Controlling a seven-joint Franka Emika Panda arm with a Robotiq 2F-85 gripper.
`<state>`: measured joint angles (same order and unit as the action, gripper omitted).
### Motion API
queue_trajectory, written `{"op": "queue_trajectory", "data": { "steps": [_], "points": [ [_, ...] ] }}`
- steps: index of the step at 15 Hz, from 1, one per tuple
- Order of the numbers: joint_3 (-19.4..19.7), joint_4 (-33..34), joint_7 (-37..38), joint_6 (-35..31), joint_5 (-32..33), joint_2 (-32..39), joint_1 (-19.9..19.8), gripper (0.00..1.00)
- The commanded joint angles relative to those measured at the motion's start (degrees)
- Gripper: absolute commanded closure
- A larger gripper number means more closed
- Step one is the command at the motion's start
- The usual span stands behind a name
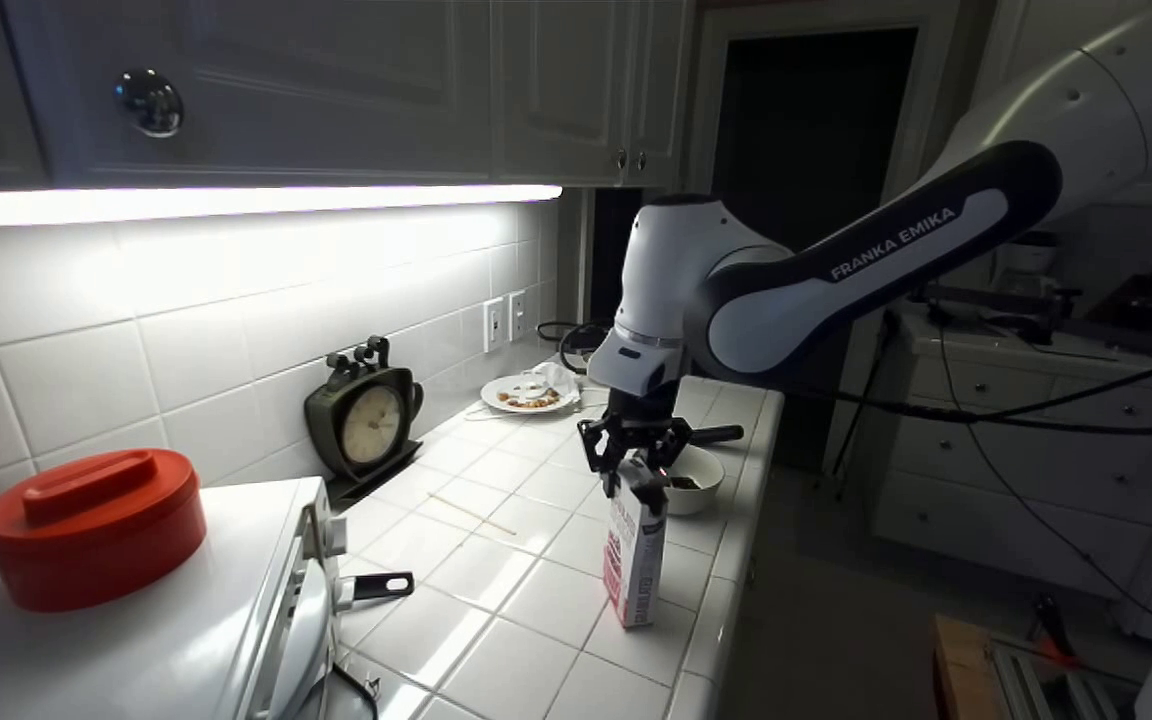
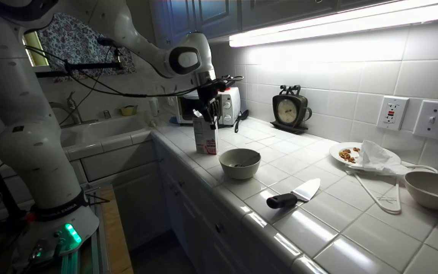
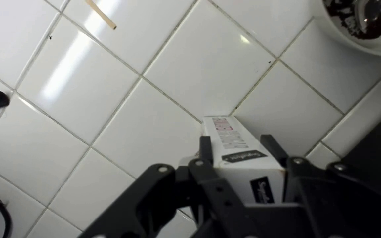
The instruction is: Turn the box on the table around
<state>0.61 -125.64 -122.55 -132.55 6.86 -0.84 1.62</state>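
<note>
Gripper (image 3: pixel 236 140) straddles GRANULATED SUGAR box (image 1: pixel 634 552), apparently Signature

Higher than the hand (image 1: pixel 636 472), a tube light (image 1: pixel 266 203), blown out in both exterior views, bleaches the wall (image 1: pixel 266 265). Glare streaks the bench (image 3: pixel 147 138) beside the hand; the doorway (image 1: pixel 811 230) beyond is dark. Print on the box (image 3: pixel 243 158) looks soft.
</note>
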Motion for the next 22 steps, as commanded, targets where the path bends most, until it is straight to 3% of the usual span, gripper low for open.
{"op": "queue_trajectory", "data": {
  "steps": [1,8,9,14,22],
  "points": [
    [-0.63,-0.03,7.77,4.49,0.71,-1.85,-0.21,0.69],
    [0.48,1.83,24.6,5.52,1.11,-1.43,-1.44,0.8],
    [0.73,2.27,27.03,6.25,0.83,-1.21,-1.78,0.76],
    [2.22,3.6,36.6,11.73,-1.08,-0.39,-3.4,0.81],
    [2.75,3.63,56.92,10.74,0.01,-0.75,-4.06,0.84]
  ]
}}
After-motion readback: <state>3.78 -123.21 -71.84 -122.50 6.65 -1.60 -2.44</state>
